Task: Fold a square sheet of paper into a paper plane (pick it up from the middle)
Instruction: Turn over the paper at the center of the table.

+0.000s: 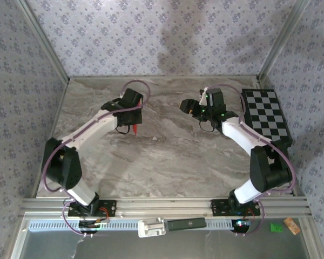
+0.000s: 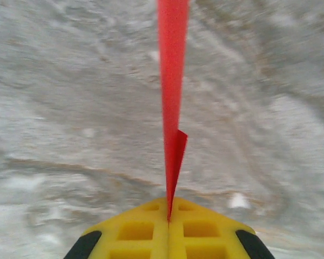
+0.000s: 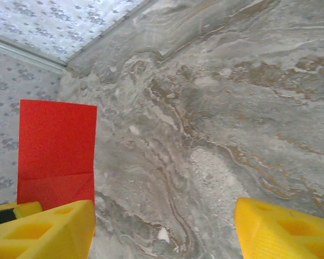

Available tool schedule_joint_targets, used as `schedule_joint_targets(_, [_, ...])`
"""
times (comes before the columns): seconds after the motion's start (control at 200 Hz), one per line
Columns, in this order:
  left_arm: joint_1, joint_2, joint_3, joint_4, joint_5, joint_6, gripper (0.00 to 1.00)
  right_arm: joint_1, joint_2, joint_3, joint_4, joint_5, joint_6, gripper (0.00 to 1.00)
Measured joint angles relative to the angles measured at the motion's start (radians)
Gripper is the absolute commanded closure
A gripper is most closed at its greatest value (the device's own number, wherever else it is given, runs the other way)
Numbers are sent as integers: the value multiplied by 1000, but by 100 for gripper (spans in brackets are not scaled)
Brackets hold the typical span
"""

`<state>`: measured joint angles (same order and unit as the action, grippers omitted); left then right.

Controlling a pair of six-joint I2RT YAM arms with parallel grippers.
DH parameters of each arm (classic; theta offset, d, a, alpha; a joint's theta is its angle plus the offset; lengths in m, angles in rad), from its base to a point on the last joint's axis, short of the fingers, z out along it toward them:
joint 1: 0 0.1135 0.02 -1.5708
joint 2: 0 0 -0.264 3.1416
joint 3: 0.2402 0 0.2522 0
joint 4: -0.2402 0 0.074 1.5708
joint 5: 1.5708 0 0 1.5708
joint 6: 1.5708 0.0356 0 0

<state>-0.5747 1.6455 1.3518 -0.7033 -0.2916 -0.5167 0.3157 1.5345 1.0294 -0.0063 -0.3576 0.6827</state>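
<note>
The square sheet of paper (image 2: 171, 81), bright red and folded flat, is pinched between the yellow fingers of my left gripper (image 2: 168, 208), which is shut on it. The left wrist view catches it edge-on as a thin strip with a small flap. From the top view it hangs from the left gripper (image 1: 134, 110) with its red tip (image 1: 135, 128) just above the table. My right gripper (image 1: 184, 105) is open to the right of it, apart from it. In the right wrist view the folded sheet (image 3: 56, 145) stands left of my open right gripper (image 3: 164, 232), showing a crease across its lower part.
A black-and-white chequered board (image 1: 267, 116) lies at the back right beside the right arm. Patterned walls (image 1: 151, 32) enclose the marble table (image 1: 167, 156) on three sides. A metal rail (image 1: 162, 205) runs along the near edge.
</note>
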Motion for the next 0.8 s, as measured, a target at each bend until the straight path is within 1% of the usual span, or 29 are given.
schedule_joint_targets(0.085, [-48, 89, 40, -64, -130, 20, 95, 0, -3, -22, -6, 22, -3, 30])
schedule_joint_targets(0.18, [-91, 183, 77, -111, -224, 23, 95, -4, -3, -48, -8, 35, -1, 30])
schedule_joint_targets(0.25, [-113, 237, 102, -130, -256, 21, 92, -11, -3, -63, -14, 49, 6, 30])
schedule_joint_targets(0.345, [-126, 288, 131, -134, -244, 4, 82, -28, -6, -84, -10, 62, 27, 30])
schedule_joint_targets(0.42, [-126, 300, 135, -115, -188, -5, 72, -47, -16, -111, 0, 67, 51, 30])
schedule_joint_targets(0.465, [-123, 301, 135, -99, -133, -11, 67, -58, -20, -126, 4, 67, 65, 30])
schedule_joint_targets(0.525, [-114, 301, 134, -70, -55, -22, 62, -69, -21, -137, 6, 67, 81, 30])
schedule_joint_targets(0.61, [-93, 301, 122, -3, 84, -48, 58, -75, -21, -142, 9, 66, 94, 31])
schedule_joint_targets(0.68, [-57, 293, 82, 74, 209, -79, 52, -75, -21, -142, 12, 65, 105, 32])
schedule_joint_targets(0.8, [33, 244, -37, 192, 397, -143, 46, -62, 13, -122, 11, 45, 116, 34])
